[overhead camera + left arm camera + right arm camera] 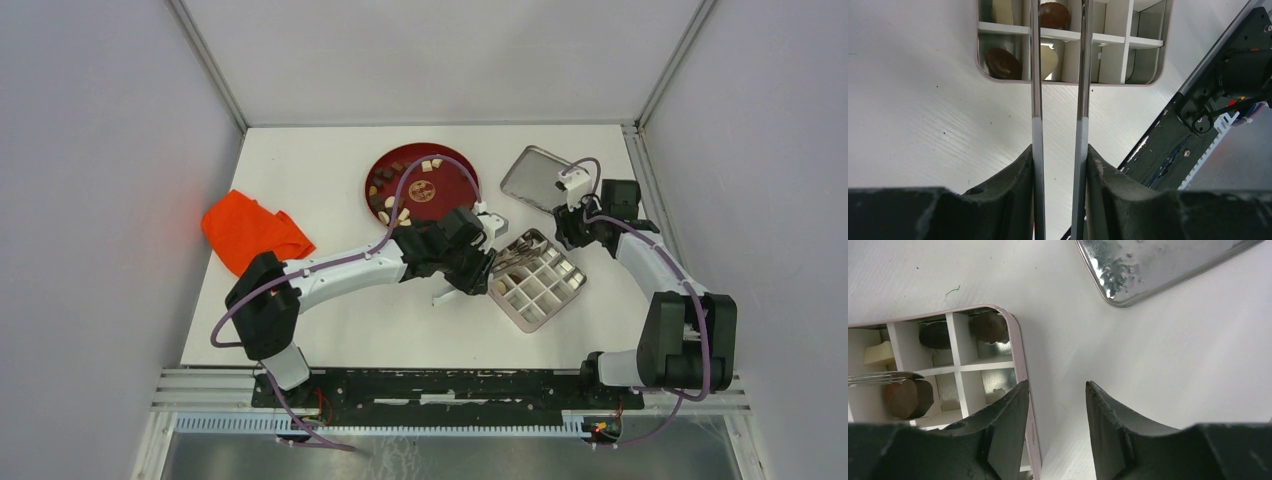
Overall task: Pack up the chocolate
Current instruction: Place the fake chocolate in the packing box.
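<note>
Several small chocolate pieces (385,195), dark, brown and cream, lie on the red plate (450,185). More sit in cells of the divided tin box (560,295): a dark round one (1004,63), a brown one (1054,15) and a cream one (1048,60). My left gripper (1060,150) is shut on the metal tweezers (1035,100), whose arms reach over the box. Their tips (883,377) rest by a brown piece (903,397). My right gripper (1055,387) stands open at the box's right rim (1020,360), with the rim just inside its left finger (1003,415).
The tin's lid (540,178) lies on the table behind the right gripper and shows as a silver sheet (1158,265) in the right wrist view. An orange cloth (255,232) lies at the left. The arms' base rail (450,385) runs along the near edge.
</note>
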Robot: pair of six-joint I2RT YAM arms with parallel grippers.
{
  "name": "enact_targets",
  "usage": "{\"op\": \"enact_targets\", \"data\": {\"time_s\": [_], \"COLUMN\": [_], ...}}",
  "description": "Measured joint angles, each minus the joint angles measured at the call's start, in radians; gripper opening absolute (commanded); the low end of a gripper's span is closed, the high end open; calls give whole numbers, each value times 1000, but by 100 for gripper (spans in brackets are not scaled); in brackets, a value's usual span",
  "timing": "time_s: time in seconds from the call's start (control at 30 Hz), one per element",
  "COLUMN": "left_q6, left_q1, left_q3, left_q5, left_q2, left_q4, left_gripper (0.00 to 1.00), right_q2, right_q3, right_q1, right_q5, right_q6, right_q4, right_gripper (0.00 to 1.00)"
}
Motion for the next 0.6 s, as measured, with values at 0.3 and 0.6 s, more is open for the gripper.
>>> {"op": "enact_targets", "data": {"time_s": [0.3,0.6], "left_q6": [0,0], "left_q1": [-5,-13], "left_q3": [27,42], "left_q5": [-5,-9], "left_q2": [18,39], "left_q4": [-13,-44], "left_gripper": [4,20], "right_q2": [-3,-7], "right_q3": [-1,-7], "right_q1": [-24,-40], "right_q5": [0,-26], "right_q6": [0,-1], "right_q4": [7,6], "right_gripper": [51,51]}}
